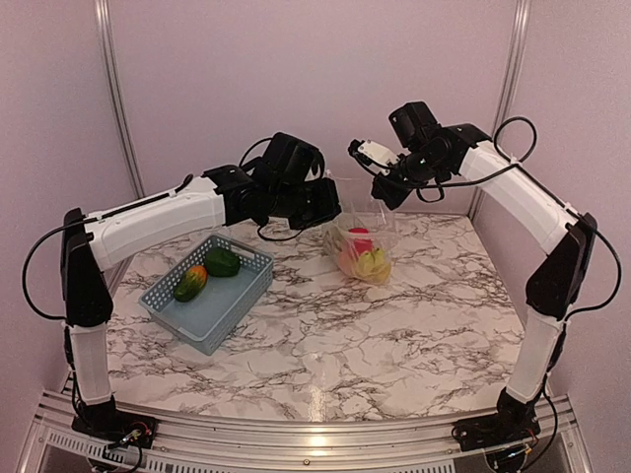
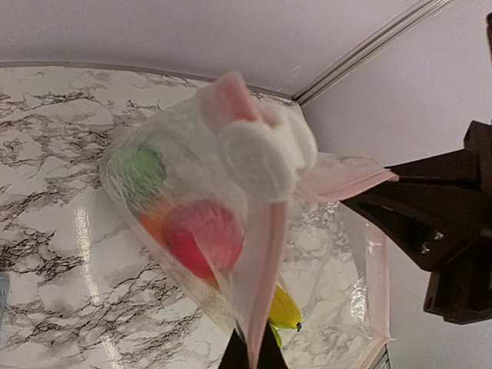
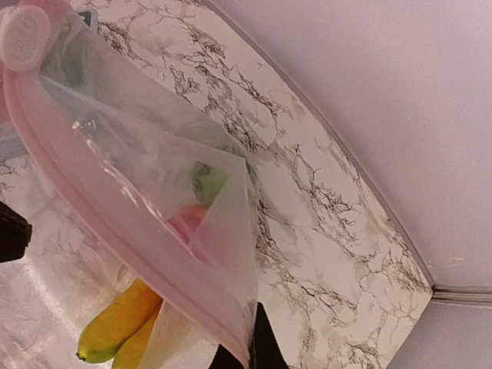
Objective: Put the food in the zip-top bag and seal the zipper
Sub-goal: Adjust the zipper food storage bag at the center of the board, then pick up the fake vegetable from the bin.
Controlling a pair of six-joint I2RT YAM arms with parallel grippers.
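we find the basket (image 1: 217, 313) at the left of the table (image 1: 394, 335), two food pieces (image 1: 222, 262) in it. to its right, further back, the zip-top bag (image 1: 373, 235) holds more food (image 1: 367, 260).

Left arm (image 1: 158, 222), right arm (image 1: 518, 192): white link shells, black joint housings, looped black cables, coloured wiring at black bases. Left gripper (image 2: 250, 355), right gripper (image 3: 247, 352): black fingers.
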